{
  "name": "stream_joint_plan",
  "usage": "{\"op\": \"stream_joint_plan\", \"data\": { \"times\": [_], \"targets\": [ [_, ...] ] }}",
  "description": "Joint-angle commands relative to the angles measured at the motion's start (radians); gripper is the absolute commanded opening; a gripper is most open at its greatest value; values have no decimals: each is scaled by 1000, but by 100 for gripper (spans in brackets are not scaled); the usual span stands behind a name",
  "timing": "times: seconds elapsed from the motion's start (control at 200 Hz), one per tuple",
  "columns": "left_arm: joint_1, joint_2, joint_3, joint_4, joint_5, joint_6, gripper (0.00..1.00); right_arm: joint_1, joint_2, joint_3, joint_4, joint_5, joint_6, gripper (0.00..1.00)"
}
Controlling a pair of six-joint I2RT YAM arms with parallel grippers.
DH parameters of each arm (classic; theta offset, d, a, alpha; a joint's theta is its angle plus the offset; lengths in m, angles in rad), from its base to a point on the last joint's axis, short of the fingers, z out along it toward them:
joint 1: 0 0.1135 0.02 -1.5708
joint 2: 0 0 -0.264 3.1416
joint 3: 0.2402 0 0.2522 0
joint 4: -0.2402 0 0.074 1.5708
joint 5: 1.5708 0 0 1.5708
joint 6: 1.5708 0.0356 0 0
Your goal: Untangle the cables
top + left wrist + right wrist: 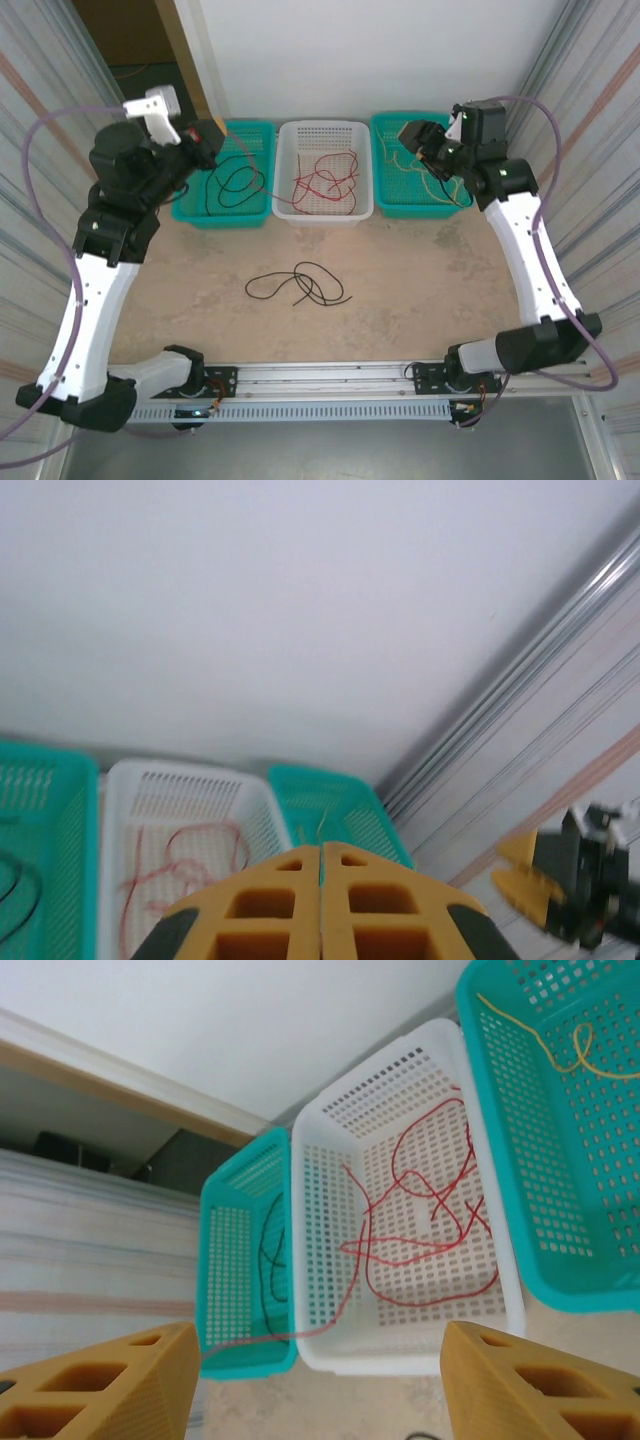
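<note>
One thin black cable [298, 284] lies on the beige table [450, 270], in loose, crossing loops; the left gripper [320, 852] has its jaws closed, the right gripper [320, 1345] has them apart.

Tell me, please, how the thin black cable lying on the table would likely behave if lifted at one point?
Probably floppy: the thin black cable lies in loose, crossing loops on the beige tabletop, so it should drape from any grip point. Likely light, being so thin. A push would probably bunch the loops rather than slide it.
</note>
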Motion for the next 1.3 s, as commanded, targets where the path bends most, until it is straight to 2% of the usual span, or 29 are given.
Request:
{"op": "stream_joint_plan", "data": {
  "times": [0.0, 0.205, 0.331, 0.386, 0.591, 0.771, 0.847, 0.912, 0.997, 1.112, 1.292],
  "targets": [
    [5, 104, 138, 132, 76, -74, 0, 19, -105, -58, -72, 4, -71, 63],
    [5, 306, 340, 331, 113, -185, 0, 65, -271, -221, -98, 54, -76, 62],
    [4, 386, 308, 642, 126, -224, 0, 94, -353, -323, -107, 62, -72, 61],
    [4, 433, 324, 722, 132, -231, 0, 99, -387, -361, -120, 57, -72, 60],
    [15, 692, 631, 726, 134, -234, 0, 103, -463, -453, -149, 46, -60, 59],
    [43, 971, 980, 757, 200, -325, 0, 112, -510, -498, -145, 36, -61, 59],
    [47, 1050, 1051, 748, 242, -339, 0, 111, -523, -509, -147, 39, -65, 59],
    [49, 1062, 990, 749, 283, -363, 0, 111, -529, -516, -149, 46, -69, 59],
    [41, 1005, 753, 826, 317, -370, 0, 111, -532, -526, -142, 44, -69, 58],
    [12, 877, 413, 870, 313, -278, 0, 113, -537, -530, -144, 40, -74, 58],
    [-39, 741, 47, 868, 344, -195, 0, 110, -548, -531, -160, 42, -81, 58]
  ]
}}
